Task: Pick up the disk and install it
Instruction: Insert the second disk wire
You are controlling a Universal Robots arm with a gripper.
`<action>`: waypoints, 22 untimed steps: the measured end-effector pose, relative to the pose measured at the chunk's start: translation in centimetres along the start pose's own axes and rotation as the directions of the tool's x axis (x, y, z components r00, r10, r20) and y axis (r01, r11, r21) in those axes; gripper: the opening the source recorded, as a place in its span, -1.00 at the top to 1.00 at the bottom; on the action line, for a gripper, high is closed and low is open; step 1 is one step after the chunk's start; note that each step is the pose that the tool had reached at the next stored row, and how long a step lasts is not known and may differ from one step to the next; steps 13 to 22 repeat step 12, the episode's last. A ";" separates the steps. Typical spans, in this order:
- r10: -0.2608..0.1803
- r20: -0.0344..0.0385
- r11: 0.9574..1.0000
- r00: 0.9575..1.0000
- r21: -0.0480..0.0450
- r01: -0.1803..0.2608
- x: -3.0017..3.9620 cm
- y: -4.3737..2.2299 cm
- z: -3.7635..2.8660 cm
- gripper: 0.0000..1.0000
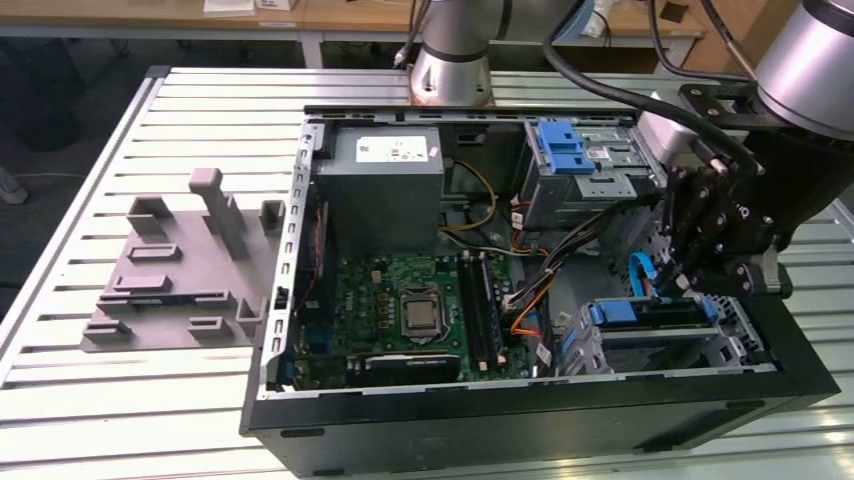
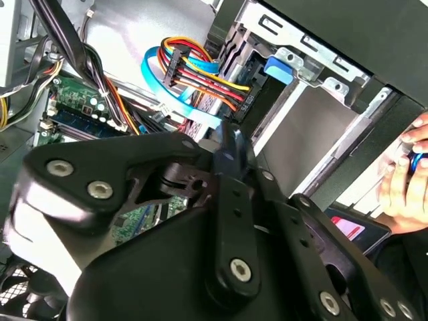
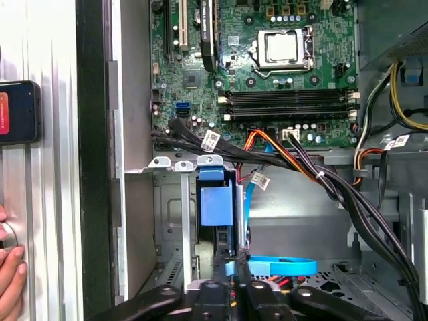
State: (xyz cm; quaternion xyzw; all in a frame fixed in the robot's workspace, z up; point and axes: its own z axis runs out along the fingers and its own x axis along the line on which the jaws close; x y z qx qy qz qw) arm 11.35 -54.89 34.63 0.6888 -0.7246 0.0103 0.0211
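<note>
The disk [image 1: 649,313] sits in the lower drive bay at the front corner of the open computer case, on the exterior view's right, with its blue carrier bracket facing up. In the first wrist view the disk [image 3: 216,202] shows edge-on between the bay's metal rails. My black gripper [image 1: 685,288] hangs just above the disk's end, its fingers drawn together with nothing visible between them. My gripper [image 3: 239,266] is beside a blue flat cable [image 3: 274,266] in the first wrist view. In the second wrist view, my gripper [image 2: 226,137] points into the case.
A grey power-supply box [image 1: 387,185] and a drive cage with a blue latch [image 1: 574,150] stand at the back of the case. The motherboard [image 1: 407,310] and cable bundles [image 3: 321,177] lie alongside. A grey fixture [image 1: 174,265] rests on the slatted table. A person's hand [image 3: 10,271] is beside the case.
</note>
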 end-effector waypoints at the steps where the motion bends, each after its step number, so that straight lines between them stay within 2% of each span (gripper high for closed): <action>1: 0.000 0.000 1.000 1.000 0.000 0.000 0.00 0.00 -0.01 0.69; 2: 0.000 0.000 1.000 1.000 0.000 0.000 0.00 0.00 -0.02 0.69; 3: 0.000 0.000 1.000 1.000 0.000 0.000 0.00 0.00 -0.03 0.79; 22: 0.000 0.000 1.000 1.000 0.000 0.000 0.00 0.00 -0.06 0.79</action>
